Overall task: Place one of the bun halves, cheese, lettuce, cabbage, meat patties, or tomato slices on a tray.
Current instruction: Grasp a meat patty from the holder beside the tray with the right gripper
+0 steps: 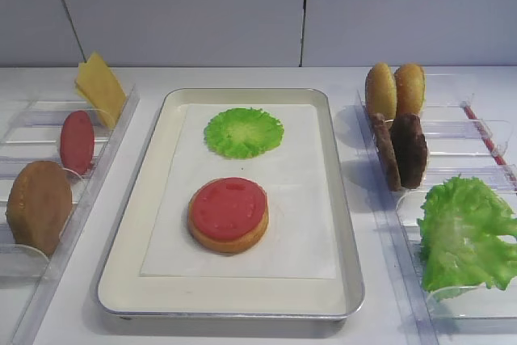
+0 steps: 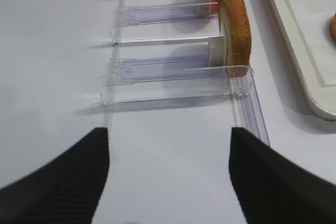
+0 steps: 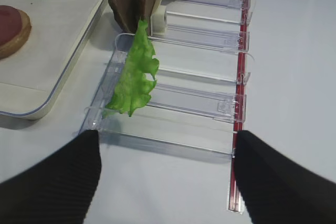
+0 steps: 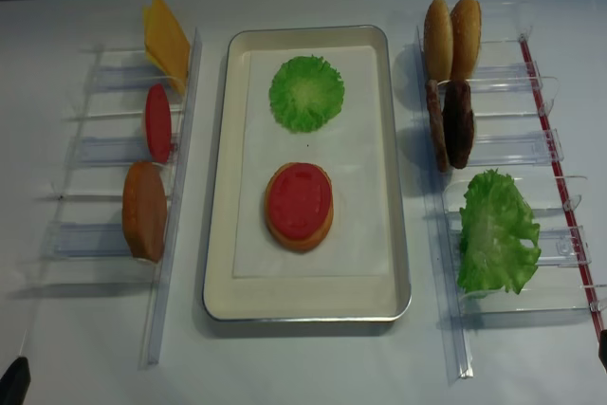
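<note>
Showing no readable writing: tray (image 1: 339, 224); lettuce (image 1: 464, 232); meat patties (image 1: 401, 149).

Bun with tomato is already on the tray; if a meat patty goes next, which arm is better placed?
Right. The meat patties stand in the right rack, just ahead of the open right gripper; the left gripper faces the opposite rack.

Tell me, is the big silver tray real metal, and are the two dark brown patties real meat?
The large rectangular silver tray looks like metal: its rounded rim is shiny grey, with a matte cream inside and a white paper liner. The two round dark brown meat patties are probably toy food, maybe foam or plastic: their rough, grainy faces look dry and dull, with no grease. The pictures can't settle it.
</note>
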